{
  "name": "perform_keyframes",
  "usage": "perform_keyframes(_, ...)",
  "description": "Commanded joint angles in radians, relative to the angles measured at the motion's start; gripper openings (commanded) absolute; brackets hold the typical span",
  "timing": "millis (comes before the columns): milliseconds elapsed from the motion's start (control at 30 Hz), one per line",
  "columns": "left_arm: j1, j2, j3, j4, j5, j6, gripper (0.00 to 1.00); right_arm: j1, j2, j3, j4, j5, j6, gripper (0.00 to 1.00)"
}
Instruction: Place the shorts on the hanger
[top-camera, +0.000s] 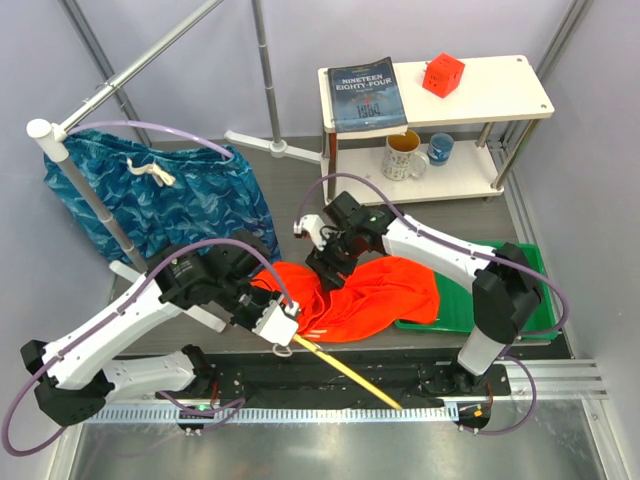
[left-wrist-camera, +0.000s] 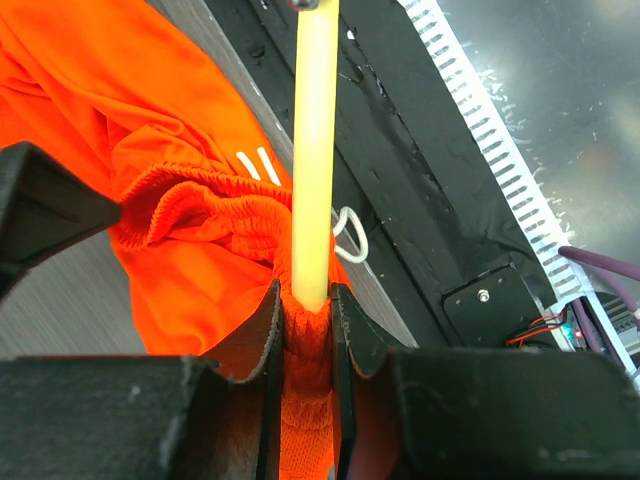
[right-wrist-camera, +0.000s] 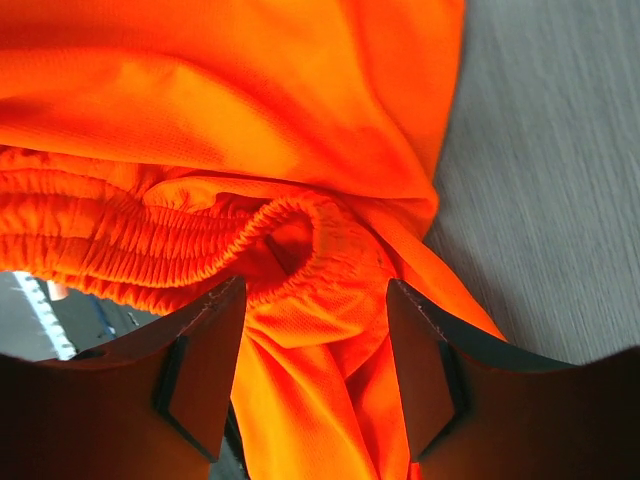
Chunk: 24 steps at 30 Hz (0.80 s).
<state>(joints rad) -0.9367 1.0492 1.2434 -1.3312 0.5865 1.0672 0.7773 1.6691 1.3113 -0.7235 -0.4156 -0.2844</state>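
Note:
The orange-red shorts (top-camera: 385, 290) lie crumpled on the table between the two arms, partly on a green tray. My left gripper (top-camera: 283, 322) is at their near-left corner, shut on the thin yellow hanger (top-camera: 350, 375), whose bar slants toward the near edge. In the left wrist view the left gripper (left-wrist-camera: 308, 300) pinches the hanger (left-wrist-camera: 315, 150) together with a fold of the shorts' (left-wrist-camera: 120, 120) waistband; the white cord (left-wrist-camera: 350, 235) shows beside it. My right gripper (top-camera: 328, 268) is down on the shorts. Its wrist view shows the right gripper (right-wrist-camera: 315, 300) open, straddling bunched waistband of the shorts (right-wrist-camera: 250, 100).
Blue wave-patterned shorts (top-camera: 160, 195) hang on a metal rack (top-camera: 75, 175) at the back left. A white shelf (top-camera: 500, 85) at the back right carries a book (top-camera: 365, 95), a red cube (top-camera: 443, 74) and two mugs (top-camera: 403, 155). The green tray (top-camera: 500, 300) lies right.

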Motion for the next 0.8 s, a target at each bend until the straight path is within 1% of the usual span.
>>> perform_keyframes(0,-0.007,-0.031,0.016,0.032,0.030,-0.035,0.00,0.034,0.029,0.034,0.009,0.093,-0.055,0.63)
perform_keyframes(267,-0.005,-0.023,0.014,0.049,0.035,-0.059,0.00,0.071,0.110,0.062,0.042,0.162,-0.088,0.60)
perform_keyframes(333,-0.004,-0.029,0.005,0.081,0.029,-0.101,0.00,0.079,0.121,0.062,0.045,0.170,-0.093,0.56)
perform_keyframes(367,-0.001,-0.037,-0.004,0.095,0.027,-0.117,0.00,0.080,0.126,0.062,0.044,0.175,-0.088,0.52)
perform_keyframes(400,0.012,-0.041,-0.010,0.104,0.032,-0.151,0.00,0.077,0.121,0.060,0.036,0.176,-0.084,0.40)
perform_keyframes(467,0.036,-0.052,-0.018,0.115,0.038,-0.179,0.00,0.068,0.100,0.043,0.012,0.164,-0.061,0.26)
perform_keyframes(500,0.067,-0.070,-0.021,0.115,0.044,-0.205,0.00,0.048,0.059,0.034,0.006,0.161,-0.052,0.13)
perform_keyframes(533,0.085,-0.080,-0.025,0.121,0.055,-0.217,0.00,0.030,0.037,0.022,-0.002,0.161,-0.044,0.06)
perform_keyframes(567,0.102,-0.092,-0.030,0.128,0.065,-0.233,0.00,0.010,0.011,0.002,-0.007,0.164,-0.041,0.01)
perform_keyframes(600,0.146,-0.106,-0.036,0.144,0.071,-0.252,0.00,-0.012,-0.035,-0.006,-0.010,0.158,-0.029,0.01)
perform_keyframes(633,0.176,-0.138,-0.054,0.165,0.082,-0.307,0.00,-0.076,-0.060,-0.010,-0.013,0.149,-0.021,0.01)
perform_keyframes(667,0.206,-0.152,-0.065,0.214,0.107,-0.337,0.00,-0.105,-0.083,-0.015,-0.028,0.134,-0.013,0.01)
perform_keyframes(700,0.264,-0.185,-0.082,0.228,0.119,-0.354,0.00,-0.172,-0.126,-0.017,-0.039,0.098,0.008,0.01)
perform_keyframes(767,0.306,-0.215,-0.096,0.256,0.134,-0.386,0.00,-0.222,-0.166,-0.017,-0.080,0.051,0.013,0.01)
